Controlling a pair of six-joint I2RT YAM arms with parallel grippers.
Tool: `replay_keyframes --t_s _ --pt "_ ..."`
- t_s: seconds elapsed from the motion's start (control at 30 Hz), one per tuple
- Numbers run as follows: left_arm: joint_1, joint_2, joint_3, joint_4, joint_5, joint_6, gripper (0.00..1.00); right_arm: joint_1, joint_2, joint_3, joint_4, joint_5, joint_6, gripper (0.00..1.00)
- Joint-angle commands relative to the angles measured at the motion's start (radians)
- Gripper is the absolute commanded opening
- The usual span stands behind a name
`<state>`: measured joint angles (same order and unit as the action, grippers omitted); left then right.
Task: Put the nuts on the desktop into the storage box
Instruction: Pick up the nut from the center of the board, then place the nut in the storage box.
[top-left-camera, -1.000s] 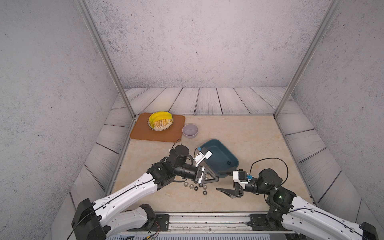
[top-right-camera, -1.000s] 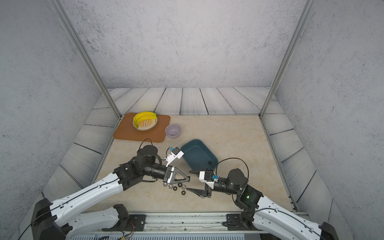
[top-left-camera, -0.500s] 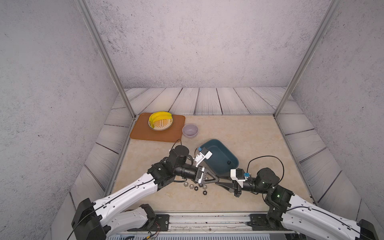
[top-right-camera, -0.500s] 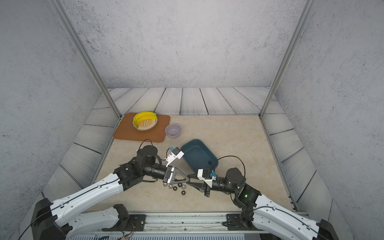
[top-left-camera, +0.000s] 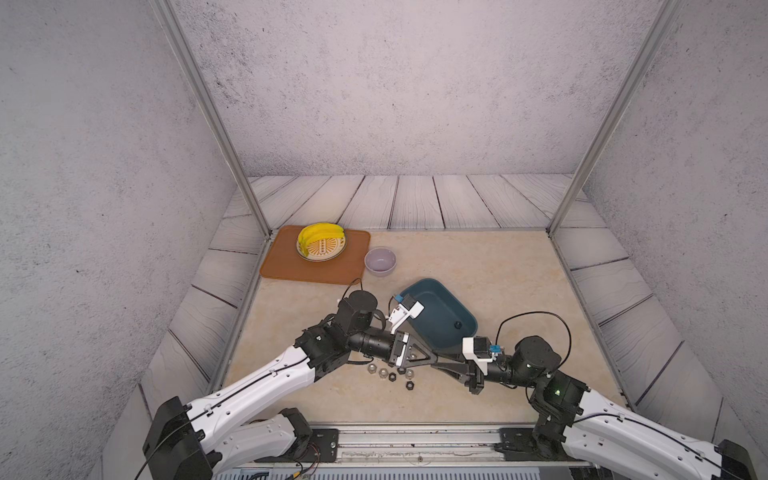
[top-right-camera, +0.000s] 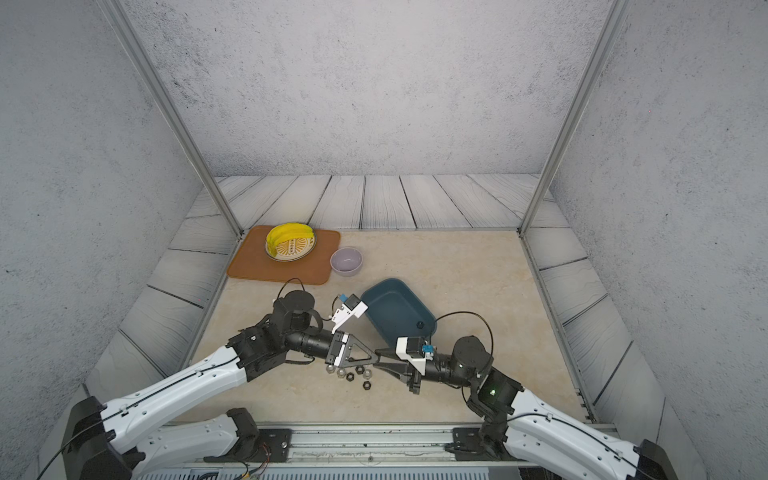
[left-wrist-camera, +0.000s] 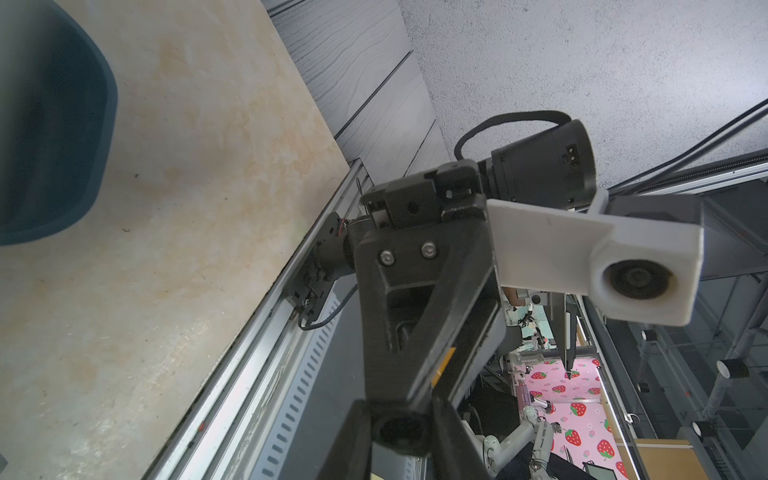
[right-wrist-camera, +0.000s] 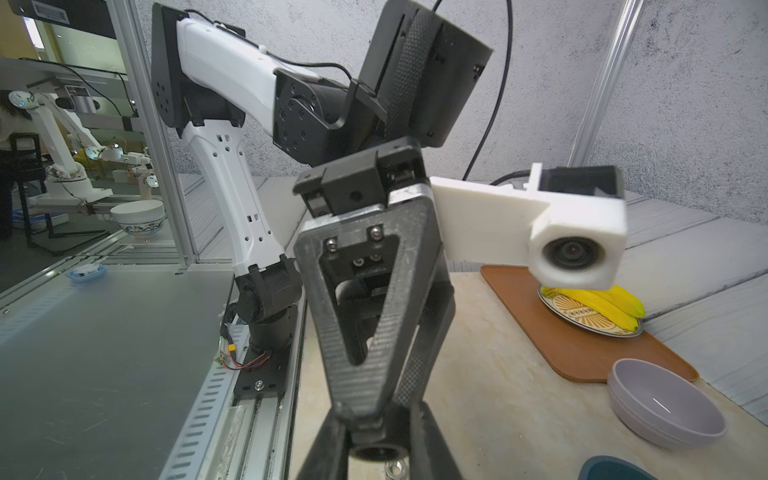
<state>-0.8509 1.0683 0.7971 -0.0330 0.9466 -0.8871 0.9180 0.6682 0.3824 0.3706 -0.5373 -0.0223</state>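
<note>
Here, the beige-cream, marble-patterned desktop (top-left-camera: 498, 270) carries the dark teal storage box (top-left-camera: 436, 305), a shallow tub with rounded corners and low walls, set askew near the middle. A single dark nut (top-left-camera: 458, 325) lies on the box floor towards its right-hand end. Just in front of the box, the left gripper (top-left-camera: 430, 360) and right gripper (top-left-camera: 442, 366) meet tip to tip above the surface. Both pairs of jaws are closed on one black nut (left-wrist-camera: 401, 430), whose centre hole shows in each wrist view. Beneath the left gripper, seven loose nuts (top-left-camera: 392, 376) lie close together on the desktop, outside the box; they are tiny hexagons, some silver and some black. At the far left corner an orange-brown mat (top-left-camera: 286, 266) bears a patterned plate (top-left-camera: 328, 249) holding yellow bananas (top-left-camera: 318, 233). A lavender bowl (top-left-camera: 380, 261) stands just beside the mat's right edge. Grey textured walls (top-left-camera: 415, 83), a grey plank surround (top-left-camera: 415, 203) and two slanting metal posts (top-left-camera: 210, 116) enclose the scene.
</note>
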Motion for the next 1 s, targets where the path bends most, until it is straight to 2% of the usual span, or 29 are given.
replay_keyframes --t_s 0.0,0.1,0.17,0.23,0.37,0.5,0.6,0.77,0.97 --pt "0.001 -0.008 -0.01 0.033 0.005 0.009 0.13 0.004 -0.001 0.014 -0.013 0.032 0.008 0.16" --pt "0.001 -0.008 -0.013 0.032 0.001 0.01 0.26 0.005 0.009 0.036 -0.073 0.078 0.016 0.14" --pt "0.0 -0.01 -0.01 0.012 -0.01 0.022 0.46 0.004 0.025 0.066 -0.142 0.126 0.031 0.13" --pt "0.0 -0.012 0.004 -0.059 -0.057 0.069 0.61 0.004 0.049 0.101 -0.22 0.178 0.051 0.12" --pt "0.0 -0.021 0.034 -0.224 -0.186 0.152 0.75 0.004 0.127 0.177 -0.371 0.31 0.119 0.1" --pt "0.003 -0.029 0.046 -0.327 -0.313 0.193 0.86 0.005 0.206 0.237 -0.476 0.39 0.151 0.07" --pt "0.003 -0.023 0.075 -0.458 -0.444 0.238 0.99 0.003 0.261 0.278 -0.549 0.468 0.186 0.07" --pt "0.007 -0.02 0.098 -0.596 -0.612 0.261 0.98 0.003 0.341 0.34 -0.649 0.644 0.261 0.07" --pt "0.013 -0.004 0.12 -0.767 -0.839 0.261 0.98 -0.007 0.465 0.432 -0.748 0.714 0.274 0.08"
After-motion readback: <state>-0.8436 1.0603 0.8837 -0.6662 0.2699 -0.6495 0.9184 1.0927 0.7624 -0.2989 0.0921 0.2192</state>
